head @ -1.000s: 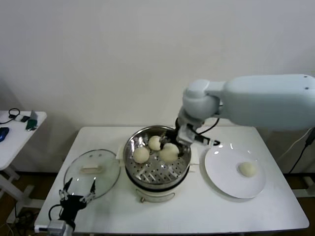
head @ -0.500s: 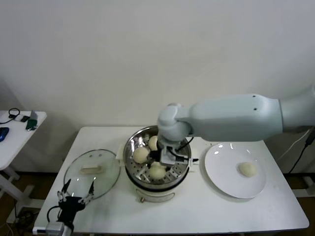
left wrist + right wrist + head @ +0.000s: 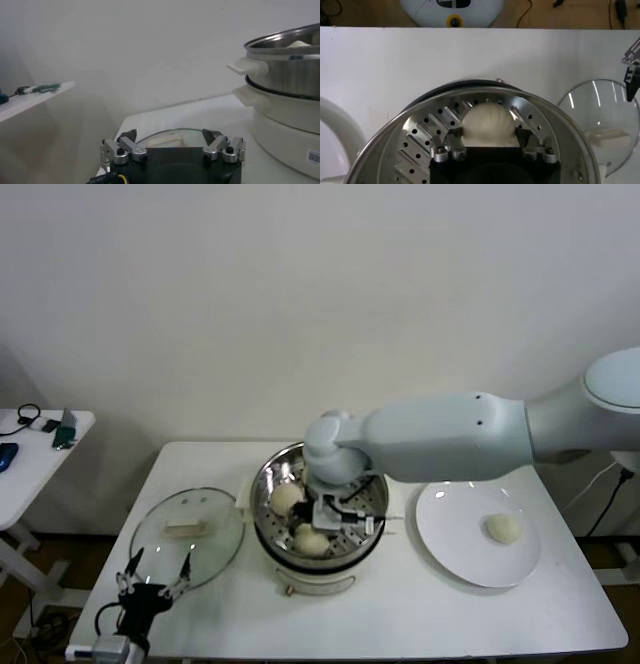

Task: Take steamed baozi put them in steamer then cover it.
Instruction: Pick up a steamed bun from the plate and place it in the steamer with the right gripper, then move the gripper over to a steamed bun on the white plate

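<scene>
**Third bun set down in the steamer**

The right gripper [image 3: 338, 517] has spread its fingers, leaving a baozi [image 3: 311, 541] at six o'clock on the steamer [image 3: 372, 529] floor. One bun [image 3: 503, 528] remains on the plate [image 3: 455, 549]; the cover [image 3: 188, 534] waits by the open, idle left gripper [image 3: 155, 576]

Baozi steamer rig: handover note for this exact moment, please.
Right pincer: inside the round shiny steel steamer basket, fingers spread either side of a cream-white dough bun that rests on the perforated floor.
Left pincer: open, parked at the table's front-left corner, beside the round clear glass lid.
Done: three buns visible in the steamer.
Left: one bun on the flat white plate to move across, then the lid, lying flat on the white table, goes on.
</scene>
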### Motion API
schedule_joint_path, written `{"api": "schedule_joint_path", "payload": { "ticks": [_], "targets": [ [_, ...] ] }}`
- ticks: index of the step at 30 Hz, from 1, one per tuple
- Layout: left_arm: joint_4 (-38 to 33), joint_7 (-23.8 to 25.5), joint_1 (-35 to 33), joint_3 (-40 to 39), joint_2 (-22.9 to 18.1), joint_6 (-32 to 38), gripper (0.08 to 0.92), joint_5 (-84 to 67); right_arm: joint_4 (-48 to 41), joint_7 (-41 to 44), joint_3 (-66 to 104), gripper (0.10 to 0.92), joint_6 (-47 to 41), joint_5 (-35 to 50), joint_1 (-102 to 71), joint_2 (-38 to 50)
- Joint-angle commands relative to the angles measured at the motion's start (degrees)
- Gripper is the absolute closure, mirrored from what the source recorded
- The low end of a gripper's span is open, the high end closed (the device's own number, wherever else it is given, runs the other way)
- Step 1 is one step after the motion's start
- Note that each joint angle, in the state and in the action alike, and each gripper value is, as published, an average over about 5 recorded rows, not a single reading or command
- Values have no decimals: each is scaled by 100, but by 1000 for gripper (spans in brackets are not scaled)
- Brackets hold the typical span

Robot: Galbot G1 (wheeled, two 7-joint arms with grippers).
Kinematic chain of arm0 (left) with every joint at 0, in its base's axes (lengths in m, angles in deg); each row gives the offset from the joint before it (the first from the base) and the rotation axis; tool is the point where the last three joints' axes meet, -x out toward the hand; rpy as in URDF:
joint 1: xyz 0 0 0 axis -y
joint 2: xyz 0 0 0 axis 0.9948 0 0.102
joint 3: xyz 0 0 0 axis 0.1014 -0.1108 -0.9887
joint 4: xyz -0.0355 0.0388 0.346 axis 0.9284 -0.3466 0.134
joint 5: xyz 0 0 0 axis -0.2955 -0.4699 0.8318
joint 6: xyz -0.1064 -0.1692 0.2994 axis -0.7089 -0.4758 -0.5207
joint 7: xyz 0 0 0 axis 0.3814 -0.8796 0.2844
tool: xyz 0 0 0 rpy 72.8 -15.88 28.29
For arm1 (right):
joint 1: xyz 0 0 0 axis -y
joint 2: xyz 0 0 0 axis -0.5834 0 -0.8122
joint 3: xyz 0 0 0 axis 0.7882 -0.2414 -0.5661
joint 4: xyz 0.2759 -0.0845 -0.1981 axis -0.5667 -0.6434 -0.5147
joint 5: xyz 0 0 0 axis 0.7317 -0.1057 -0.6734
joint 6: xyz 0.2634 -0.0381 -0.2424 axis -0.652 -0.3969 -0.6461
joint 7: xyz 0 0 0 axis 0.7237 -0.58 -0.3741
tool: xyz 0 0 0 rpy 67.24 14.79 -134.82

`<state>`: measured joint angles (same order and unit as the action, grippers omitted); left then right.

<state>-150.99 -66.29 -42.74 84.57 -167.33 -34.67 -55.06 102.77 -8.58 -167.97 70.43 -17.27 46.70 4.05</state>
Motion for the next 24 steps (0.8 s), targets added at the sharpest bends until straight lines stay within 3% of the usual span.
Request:
{"api": "schedule_joint_path", "payload": {
  "ticks": [1,7,13,17,24],
  "targets": [
    [-5,8,-3,-17,-4,-3,177,6,-140,622,22,213,113,629,565,350],
    [-16,13,-2,-26,1,-7,177,12,-591,1084,-414,203,-217,1943,1432,1290],
    [5,17,29,-44,43,-13,177,8,-1172,1054,-1519,202,-1251,3254,2267,2393],
    [45,19,76,-69,63,-18,177,9,-1500,1052,-2155,203,-1512,3141,2341,3129],
    [79,36,127,-93,21,-49,177,59,-1693,909,-1866,203,-1572,1988,1145,4083]
  ]
}}
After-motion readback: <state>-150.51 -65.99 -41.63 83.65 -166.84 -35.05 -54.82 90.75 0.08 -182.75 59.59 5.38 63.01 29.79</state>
